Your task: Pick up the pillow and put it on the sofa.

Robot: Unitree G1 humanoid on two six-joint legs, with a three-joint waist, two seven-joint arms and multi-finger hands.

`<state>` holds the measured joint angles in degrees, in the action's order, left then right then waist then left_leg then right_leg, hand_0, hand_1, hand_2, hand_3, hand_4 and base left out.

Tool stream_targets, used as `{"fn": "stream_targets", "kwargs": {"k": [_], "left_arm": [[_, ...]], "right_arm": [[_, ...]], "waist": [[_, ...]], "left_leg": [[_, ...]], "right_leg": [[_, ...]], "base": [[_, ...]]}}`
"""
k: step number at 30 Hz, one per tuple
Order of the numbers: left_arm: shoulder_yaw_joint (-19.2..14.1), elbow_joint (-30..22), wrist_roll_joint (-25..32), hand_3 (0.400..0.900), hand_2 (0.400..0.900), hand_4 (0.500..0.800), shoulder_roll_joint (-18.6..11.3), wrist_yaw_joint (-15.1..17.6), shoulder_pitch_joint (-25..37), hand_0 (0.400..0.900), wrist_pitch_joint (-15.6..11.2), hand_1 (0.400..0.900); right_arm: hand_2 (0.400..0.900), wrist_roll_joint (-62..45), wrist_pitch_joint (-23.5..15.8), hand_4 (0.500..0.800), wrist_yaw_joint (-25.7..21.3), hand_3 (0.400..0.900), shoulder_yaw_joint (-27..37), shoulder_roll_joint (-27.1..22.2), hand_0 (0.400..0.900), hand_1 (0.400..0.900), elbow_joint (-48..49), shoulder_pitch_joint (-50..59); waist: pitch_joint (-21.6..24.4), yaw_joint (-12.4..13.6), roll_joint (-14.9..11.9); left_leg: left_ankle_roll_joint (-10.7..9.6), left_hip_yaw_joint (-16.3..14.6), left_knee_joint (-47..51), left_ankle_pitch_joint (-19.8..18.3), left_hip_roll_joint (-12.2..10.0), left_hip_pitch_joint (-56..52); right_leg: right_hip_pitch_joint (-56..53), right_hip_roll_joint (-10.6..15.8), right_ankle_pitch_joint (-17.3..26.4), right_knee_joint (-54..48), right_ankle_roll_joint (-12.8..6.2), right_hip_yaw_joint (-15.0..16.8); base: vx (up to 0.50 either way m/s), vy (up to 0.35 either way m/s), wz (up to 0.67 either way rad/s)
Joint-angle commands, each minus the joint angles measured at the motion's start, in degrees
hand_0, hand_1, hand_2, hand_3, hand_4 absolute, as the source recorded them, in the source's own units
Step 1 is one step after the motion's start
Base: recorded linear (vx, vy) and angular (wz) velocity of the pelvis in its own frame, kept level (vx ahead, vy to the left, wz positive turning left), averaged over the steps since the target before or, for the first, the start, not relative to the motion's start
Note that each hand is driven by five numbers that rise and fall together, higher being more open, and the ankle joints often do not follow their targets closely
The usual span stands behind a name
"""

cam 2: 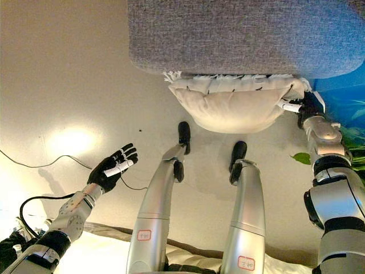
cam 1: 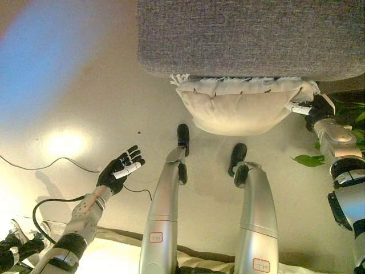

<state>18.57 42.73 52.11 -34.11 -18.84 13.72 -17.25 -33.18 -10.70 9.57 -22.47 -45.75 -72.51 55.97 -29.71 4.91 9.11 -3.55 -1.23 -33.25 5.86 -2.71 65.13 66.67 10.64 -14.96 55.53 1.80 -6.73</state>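
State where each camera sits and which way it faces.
Left eye view: on the head, looking down at the floor; left robot hand open, right robot hand at the pillow.
Right eye view: beside it, same downward aim, same hands.
Shared: pillow against the grey sofa, green plant.

The pillow point(cam 1: 236, 111) is cream-white and plump, with a tasselled fringe along its upper edge (the fringe touches the sofa's front). It leans against the front edge of the grey fabric sofa point(cam 1: 251, 34), resting on the floor.
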Motion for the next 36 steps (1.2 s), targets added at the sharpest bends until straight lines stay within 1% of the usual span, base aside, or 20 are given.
{"fn": "stream_targets", "kwargs": {"k": [1,2,3,4,5,10,17,20,24,29,31,32,36], "left_arm": [[-2.0,-0.3,2.5,0.9,0.9,0.8,-0.5,-1.0,-5.3,0.9,-4.1,0.9],[-2.1,-0.4,2.2,0.9,0.9,0.8,-0.3,-1.0,-5.5,0.9,-4.2,0.9],[-2.2,-0.6,2.2,0.9,0.9,0.8,-0.2,-1.0,-5.8,0.9,-4.3,0.9],[-2.1,-0.8,2.2,0.9,0.9,0.8,-0.1,-0.9,-6.0,0.9,-4.4,0.9],[-2.1,-0.9,2.1,0.9,0.9,0.8,0.0,-1.0,-6.2,0.9,-4.6,0.9],[-2.2,-1.8,1.8,0.9,0.9,0.8,0.3,-0.9,-7.2,0.9,-4.8,0.9],[-2.0,-2.6,1.5,0.9,0.9,0.8,0.0,-0.8,-7.8,0.9,-4.8,0.9],[-2.0,-3.3,1.3,0.9,0.9,0.8,-0.2,-0.4,-8.0,0.9,-4.4,0.9],[-2.1,-3.6,1.2,0.9,0.9,0.8,-0.4,-0.6,-8.5,0.9,-4.3,0.9],[-2.1,-4.0,-0.1,0.9,0.9,0.8,-0.1,-0.1,-8.6,0.9,-3.2,0.9],[-2.1,-3.7,-1.0,0.9,0.9,0.8,0.3,0.1,-8.3,0.9,-2.7,0.9],[-2.5,-3.6,-1.6,0.9,0.9,0.8,0.4,0.2,-7.8,0.9,-2.3,0.9],[-2.8,-1.3,-5.0,0.9,0.9,0.8,2.0,0.5,-7.1,0.9,-0.9,0.9]], "right_arm": [[0.9,-0.7,-5.4,0.8,2.8,0.9,-2.2,-5.5,0.9,0.9,4.9,7.3],[0.9,-1.0,-5.2,0.8,3.2,0.9,-2.2,-5.5,0.9,0.9,5.2,7.3],[0.763,-1.0,-4.9,0.718,3.3,0.763,-2.2,-5.5,0.763,0.763,5.4,7.4],[0.496,-1.2,-5.0,0.558,3.3,0.496,-2.2,-5.4,0.496,0.496,5.5,7.5],[0.4,-1.5,-5.0,0.5,3.6,0.4,-2.2,-5.3,0.4,0.4,5.4,7.6],[0.4,-1.9,-3.9,0.5,4.3,0.4,-1.7,-5.4,0.4,0.4,5.3,7.6],[0.4,-1.9,-3.6,0.5,4.5,0.4,-1.4,-5.4,0.4,0.4,4.7,7.1],[0.4,-1.8,-3.2,0.5,4.2,0.4,-1.2,-5.5,0.4,0.4,5.0,6.5],[0.4,-1.3,-2.8,0.5,4.6,0.4,-0.9,-5.6,0.4,0.4,5.0,5.6],[0.4,0.8,-1.8,0.5,4.0,0.4,-0.3,-4.8,0.4,0.4,5.7,3.4],[0.4,3.1,-1.8,0.5,3.5,0.4,0.0,-4.0,0.4,0.4,5.8,2.1],[0.4,3.9,-1.8,0.5,3.2,0.4,0.2,-3.4,0.4,0.4,5.9,1.6],[0.4,6.9,-2.0,0.5,2.0,0.4,0.3,-1.0,0.4,0.4,6.5,-1.1]], "waist": [[-0.1,0.2,4.1],[-0.1,0.3,4.1],[-0.1,0.4,4.1],[-0.1,0.4,4.1],[-0.1,0.5,4.2],[-0.1,0.7,4.2],[-0.1,0.8,4.0],[-0.1,0.8,3.9],[-0.1,0.7,3.7],[-0.1,0.5,3.1],[-0.1,0.4,2.8],[-0.1,0.6,2.7],[-0.1,0.0,1.1]], "left_leg": [[-0.7,-1.6,-1.9,-8.8,-0.2,-3.4],[-0.7,-1.5,-1.7,-8.7,-0.2,-3.6],[-0.8,-1.4,-1.5,-8.6,-0.2,-3.8],[-0.8,-1.4,-1.3,-8.5,-0.3,-3.9],[-0.8,-1.4,-1.2,-8.4,-0.2,-4.1],[-0.7,-1.3,-0.9,-8.6,-0.2,-5.0],[-0.4,-1.3,-0.9,-9.0,-0.4,-5.8],[-0.1,-1.5,-0.8,-9.2,-0.4,-6.5],[0.0,-1.5,-0.8,-9.6,-0.3,-7.7],[0.1,-1.7,-0.1,-9.9,-0.3,-10.6],[0.1,-1.7,0.7,-9.9,-0.2,-12.8],[0.5,-2.1,2.7,-7.6,-0.6,-13.4],[0.7,-2.2,5.9,-7.5,0.1,-20.6]], "right_leg": [[-3.0,-3.6,-1.8,-0.8,-1.01,-1.1],[-3.2,-3.7,-1.9,-1.0,-0.99,-1.1],[-3.4,-3.8,-1.9,-1.0,-1.0,-1.1],[-3.6,-3.8,-1.9,-1.1,-0.99,-1.1],[-3.8,-3.9,-2.0,-1.3,-0.96,-1.1],[-4.7,-4.1,-2.1,-1.8,-0.92,-1.2],[-5.7,-4.1,-2.0,-2.6,-0.98,-1.2],[-6.5,-4.1,-1.9,-3.1,-0.99,-1.2],[-7.8,-4.1,-1.7,-4.0,-1.08,-1.2],[-11.3,-4.5,-1.3,-6.5,-1.26,-0.9],[-13.7,-4.7,-0.8,-8.3,-1.36,-0.9],[-14.3,-5.1,1.8,-10.7,-0.98,-1.5],[-22.1,-5.1,3.7,-17.0,-1.36,-2.0]], "base": [[0.0,0.0,0.0],[0.0,0.0,0.0],[0.01,0.014,0.03],[0.01,0.013,0.04],[0.01,0.012,0.05],[0.0,0.007,0.03],[0.0,0.0,0.0],[0.0,0.0,0.0],[0.0,0.014,-0.05],[0.0,0.023,-0.07],[-0.05,0.031,-0.12],[-0.1,0.054,-0.19],[-0.01,0.058,-0.14]]}}
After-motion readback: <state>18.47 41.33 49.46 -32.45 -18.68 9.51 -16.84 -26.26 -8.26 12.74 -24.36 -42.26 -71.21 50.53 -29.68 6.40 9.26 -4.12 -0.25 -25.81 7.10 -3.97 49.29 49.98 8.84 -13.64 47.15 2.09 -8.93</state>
